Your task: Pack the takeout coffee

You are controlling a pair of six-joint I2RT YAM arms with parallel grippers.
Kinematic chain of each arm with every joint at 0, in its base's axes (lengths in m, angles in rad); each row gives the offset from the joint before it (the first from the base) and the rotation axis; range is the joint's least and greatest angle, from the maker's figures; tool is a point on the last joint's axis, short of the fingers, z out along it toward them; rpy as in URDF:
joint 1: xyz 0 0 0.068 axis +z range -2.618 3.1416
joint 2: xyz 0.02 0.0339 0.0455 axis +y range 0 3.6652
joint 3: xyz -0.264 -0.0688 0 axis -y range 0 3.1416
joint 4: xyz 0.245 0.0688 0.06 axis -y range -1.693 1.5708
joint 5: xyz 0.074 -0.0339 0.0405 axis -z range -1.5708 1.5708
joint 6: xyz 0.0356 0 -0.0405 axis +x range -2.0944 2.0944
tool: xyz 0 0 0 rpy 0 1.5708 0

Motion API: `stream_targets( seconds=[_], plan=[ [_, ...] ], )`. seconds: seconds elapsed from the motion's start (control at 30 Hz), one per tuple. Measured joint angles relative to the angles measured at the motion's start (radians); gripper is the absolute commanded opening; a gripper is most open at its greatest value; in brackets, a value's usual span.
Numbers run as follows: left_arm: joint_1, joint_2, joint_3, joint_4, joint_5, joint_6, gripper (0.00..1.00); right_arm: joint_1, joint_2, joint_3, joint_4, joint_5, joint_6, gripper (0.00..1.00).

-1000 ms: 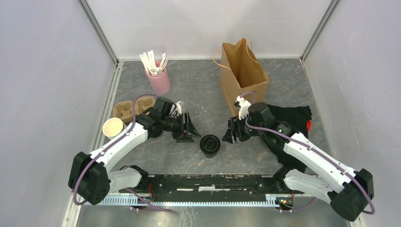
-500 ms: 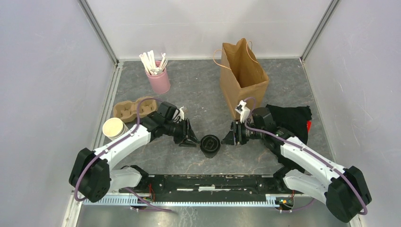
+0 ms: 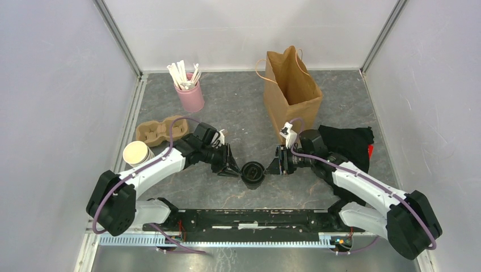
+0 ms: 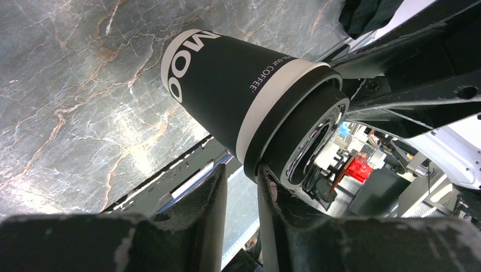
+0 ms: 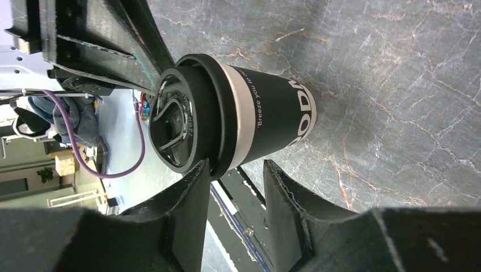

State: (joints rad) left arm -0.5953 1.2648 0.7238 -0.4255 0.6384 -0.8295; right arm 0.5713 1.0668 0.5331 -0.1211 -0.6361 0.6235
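One takeout coffee cup point(image 3: 252, 173), dark with a pale rim and a black lid, stands upright on the table at centre front. It also shows in the left wrist view point(image 4: 227, 85) and the right wrist view point(image 5: 272, 119). My left gripper point(image 3: 232, 165) is low at the cup's left, jaws narrowly apart with nothing between them. One fingertip point(image 4: 266, 181) touches the lid's edge point(image 4: 306, 130). My right gripper point(image 3: 273, 165) is at the cup's right, open and empty. One fingertip point(image 5: 204, 173) touches the lid point(image 5: 181, 119).
An uncapped cup with a cream inside point(image 3: 136, 153) stands at the left edge, next to a cardboard cup carrier point(image 3: 161, 129). A pink cup of white sticks point(image 3: 190, 93) is at the back left. An open brown paper bag point(image 3: 290, 90) stands at the back. Black cloth point(image 3: 349, 141) lies at the right.
Both grippers have closed in on the capped cup from either side and now sit against its lid. The cup has not visibly moved.
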Motion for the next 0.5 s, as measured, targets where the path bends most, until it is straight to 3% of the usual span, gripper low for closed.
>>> stream_targets(
  seconds=[0.33,0.5],
  plan=[
    [-0.02,0.002,0.003,0.002,-0.038,0.001,0.27,-0.001,0.024,-0.04,0.055,0.006,0.0,0.42],
    [-0.029,0.001,-0.015,0.019,-0.059,0.001,0.25,-0.007,0.025,-0.123,0.197,-0.005,0.001,0.41]
  ],
)
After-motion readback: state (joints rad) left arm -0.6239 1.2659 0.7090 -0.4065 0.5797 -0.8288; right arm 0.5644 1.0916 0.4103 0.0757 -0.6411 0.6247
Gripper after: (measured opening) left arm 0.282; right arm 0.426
